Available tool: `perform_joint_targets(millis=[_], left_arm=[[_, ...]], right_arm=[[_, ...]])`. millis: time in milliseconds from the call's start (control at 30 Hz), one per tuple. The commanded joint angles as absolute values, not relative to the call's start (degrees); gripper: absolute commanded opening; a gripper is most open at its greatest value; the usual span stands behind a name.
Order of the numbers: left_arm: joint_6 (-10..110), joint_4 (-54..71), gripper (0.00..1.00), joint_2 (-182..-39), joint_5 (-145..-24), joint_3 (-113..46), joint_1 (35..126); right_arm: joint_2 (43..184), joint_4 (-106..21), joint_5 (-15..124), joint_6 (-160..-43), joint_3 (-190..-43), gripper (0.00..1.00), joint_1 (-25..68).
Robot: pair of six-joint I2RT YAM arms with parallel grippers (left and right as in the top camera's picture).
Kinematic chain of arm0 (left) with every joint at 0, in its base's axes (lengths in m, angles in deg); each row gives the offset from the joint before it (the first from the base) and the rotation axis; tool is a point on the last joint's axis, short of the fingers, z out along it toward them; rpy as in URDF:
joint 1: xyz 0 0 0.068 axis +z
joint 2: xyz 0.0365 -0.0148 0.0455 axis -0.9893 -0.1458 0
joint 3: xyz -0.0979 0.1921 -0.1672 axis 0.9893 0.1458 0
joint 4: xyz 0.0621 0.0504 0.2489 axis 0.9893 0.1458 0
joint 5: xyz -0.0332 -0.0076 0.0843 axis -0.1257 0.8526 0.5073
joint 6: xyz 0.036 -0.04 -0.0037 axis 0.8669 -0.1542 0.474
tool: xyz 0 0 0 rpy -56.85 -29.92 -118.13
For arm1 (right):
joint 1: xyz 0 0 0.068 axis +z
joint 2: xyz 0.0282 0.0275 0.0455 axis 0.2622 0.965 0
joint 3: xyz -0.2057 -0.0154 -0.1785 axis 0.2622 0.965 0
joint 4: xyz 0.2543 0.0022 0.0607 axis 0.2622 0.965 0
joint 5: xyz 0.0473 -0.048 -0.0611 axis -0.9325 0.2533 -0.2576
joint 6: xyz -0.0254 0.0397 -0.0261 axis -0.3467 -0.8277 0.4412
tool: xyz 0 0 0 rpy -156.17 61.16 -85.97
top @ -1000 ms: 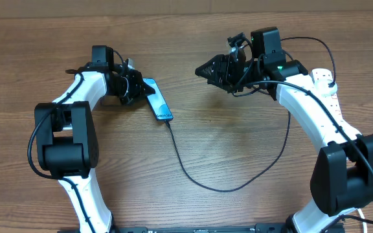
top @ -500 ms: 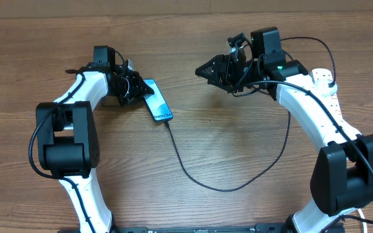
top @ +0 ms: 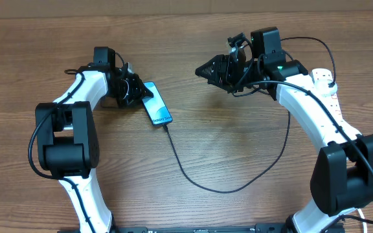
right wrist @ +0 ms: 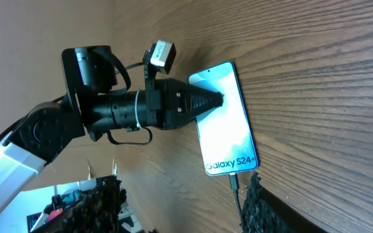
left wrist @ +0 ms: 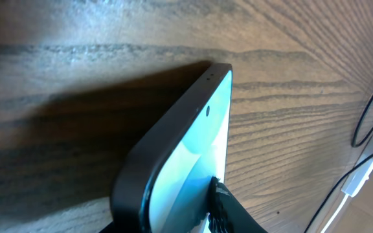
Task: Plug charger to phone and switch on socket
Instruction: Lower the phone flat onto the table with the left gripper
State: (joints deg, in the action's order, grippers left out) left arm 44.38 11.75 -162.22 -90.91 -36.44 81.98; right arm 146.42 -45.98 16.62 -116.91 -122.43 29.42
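Phone (top: 156, 103) sits screen-up on the surface (top: 238, 149), left of centre, with the charger (top: 193, 178) cable meeting its near short edge. Left end effector (top: 140, 93) touches its far end; I cannot tell whether it grips. Right end effector (top: 203, 70) hovers well apart from the phone, fingers spread, holding nothing.

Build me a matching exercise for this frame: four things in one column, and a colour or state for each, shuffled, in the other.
Things
1. phone
2. charger cable
3. socket
4. right tool

Descriptions
A. thin and black, looping away from the phone's short edge
B. open, holding nothing
C. screen lit, reading "Galaxy S24"
D. white with red switches, far right in the overhead view

Pairs: 1-C, 2-A, 3-D, 4-B
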Motion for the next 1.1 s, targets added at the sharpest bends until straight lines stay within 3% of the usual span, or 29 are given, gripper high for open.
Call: perform_joint_targets(millis=[0, 367, 1067], left_arm=[[45.95, 13.24, 0.26, -161.83, -83.79, -36.24, 81.47], [46.59, 14.05, 0.31, -161.83, -83.00, -36.24, 81.47], [46.59, 14.44, 0.56, -161.83, -83.00, -36.24, 81.47]], right_arm=[[146.50, -46.13, 16.75, -115.75, -123.22, 0.62, 28.94], [146.50, -46.15, 16.75, -115.75, -123.22, 0.62, 28.94], [146.50, -46.15, 16.75, -115.75, -123.22, 0.62, 28.94]])
